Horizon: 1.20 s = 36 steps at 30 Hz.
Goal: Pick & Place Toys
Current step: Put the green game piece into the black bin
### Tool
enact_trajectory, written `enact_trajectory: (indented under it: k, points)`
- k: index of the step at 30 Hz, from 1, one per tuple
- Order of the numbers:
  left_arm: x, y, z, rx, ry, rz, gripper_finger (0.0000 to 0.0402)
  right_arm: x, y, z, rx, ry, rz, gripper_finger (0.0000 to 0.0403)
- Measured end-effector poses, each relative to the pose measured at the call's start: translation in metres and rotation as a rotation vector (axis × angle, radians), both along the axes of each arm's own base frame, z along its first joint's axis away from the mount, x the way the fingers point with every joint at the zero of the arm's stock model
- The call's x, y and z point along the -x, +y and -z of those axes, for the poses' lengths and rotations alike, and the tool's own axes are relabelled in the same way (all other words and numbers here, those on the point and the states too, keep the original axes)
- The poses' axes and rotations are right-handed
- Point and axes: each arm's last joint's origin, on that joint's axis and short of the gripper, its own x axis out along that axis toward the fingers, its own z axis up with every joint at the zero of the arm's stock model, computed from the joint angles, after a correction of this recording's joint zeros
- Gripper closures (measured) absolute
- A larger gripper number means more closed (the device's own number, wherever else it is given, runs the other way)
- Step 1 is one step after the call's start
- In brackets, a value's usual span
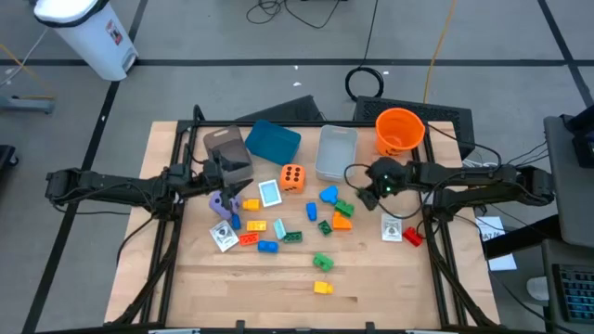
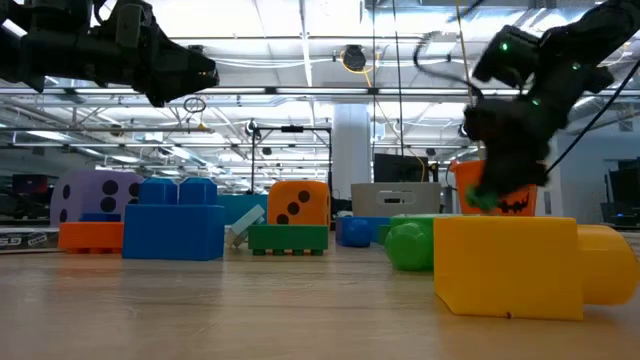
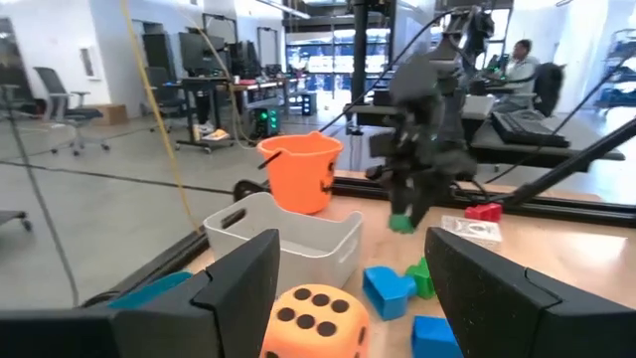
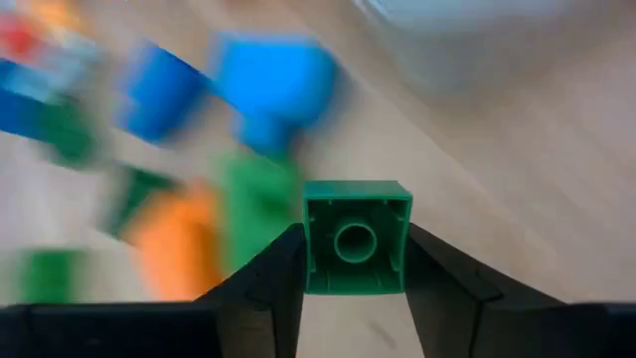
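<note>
The right gripper (image 4: pixel 356 254) is clamped on a green brick (image 4: pixel 357 237), squarely between its fingers and lifted above the table (image 1: pixel 390 278), apparently near the grey tub (image 1: pixel 336 152). The left gripper (image 3: pixel 348 288) hangs with fingers apart left of the orange die (image 3: pixel 308 323)

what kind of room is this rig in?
Probably an open lab or workshop: desks with monitors, office chairs, a seated person, and ceiling strip lights over a bare floor.
</note>
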Motion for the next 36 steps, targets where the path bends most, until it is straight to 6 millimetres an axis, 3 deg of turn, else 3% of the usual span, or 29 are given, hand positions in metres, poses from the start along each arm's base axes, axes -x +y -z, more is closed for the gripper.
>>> enact_trajectory:
  k: [7,13,18,27,36]
  points:
    - [-0.007,0.000,-0.017,-0.114,0.017,-0.016,0.0140,-0.025,-0.003,-0.038,0.058,-0.478,-0.106,0.0265]
    - [-0.041,-0.004,-0.039,-0.248,0.170,-0.014,0.0139,-0.033,-0.002,-0.065,0.133,-0.769,-0.150,0.0267]
    - [-0.085,-0.010,-0.043,-0.367,0.283,0.034,0.0139,-0.041,0.000,-0.065,0.155,-0.819,-0.176,0.0267]
    - [-0.157,-0.019,-0.059,-0.518,0.325,0.073,0.0140,-0.058,0.008,-0.057,0.127,-0.888,-0.266,0.0266]
    - [-0.195,-0.032,-0.062,-0.616,0.334,0.110,0.0140,-0.065,0.009,-0.056,0.127,-0.972,-0.295,0.0266]
